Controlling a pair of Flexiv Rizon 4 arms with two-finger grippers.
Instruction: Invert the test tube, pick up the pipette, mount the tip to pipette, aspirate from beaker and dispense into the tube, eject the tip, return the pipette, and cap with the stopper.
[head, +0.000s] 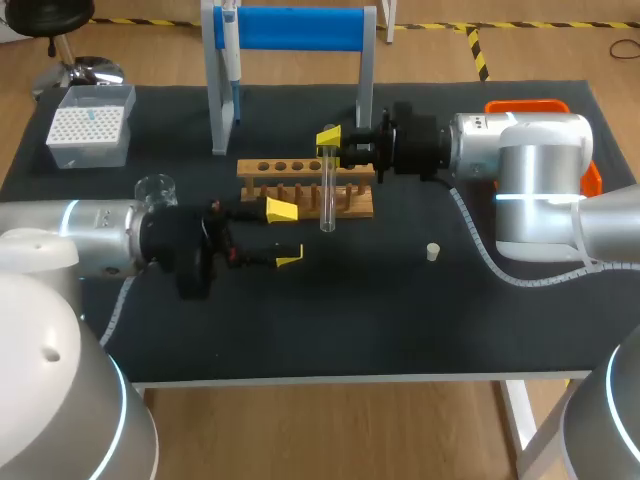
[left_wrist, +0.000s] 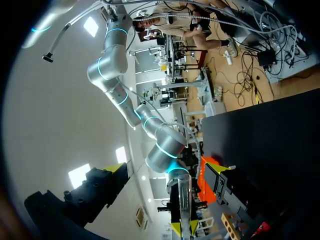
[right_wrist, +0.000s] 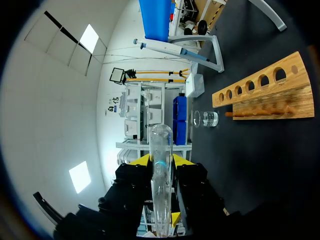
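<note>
A clear test tube (head: 327, 195) is held level over the wooden rack (head: 300, 170), with my right gripper (head: 328, 145) shut on its back part. From the right wrist, the tube (right_wrist: 161, 150) runs out between the two yellow tips of the right gripper (right_wrist: 161, 160). My left gripper (head: 287, 235) is open in front of the rack, left of the tube, holding nothing. In the left wrist view the tube (left_wrist: 183, 197) shows ahead, between the spread tips of the left gripper (left_wrist: 167, 170). The pipette (head: 232, 60) hangs on the blue stand (head: 300, 28). A small stopper (head: 433, 252) lies on the mat.
A glass beaker (head: 155, 187) stands left of the rack, close to my left wrist. The white tip box (head: 90, 122) is at the far left. An orange bin (head: 540, 105) sits behind my right arm. Open mat lies toward the front.
</note>
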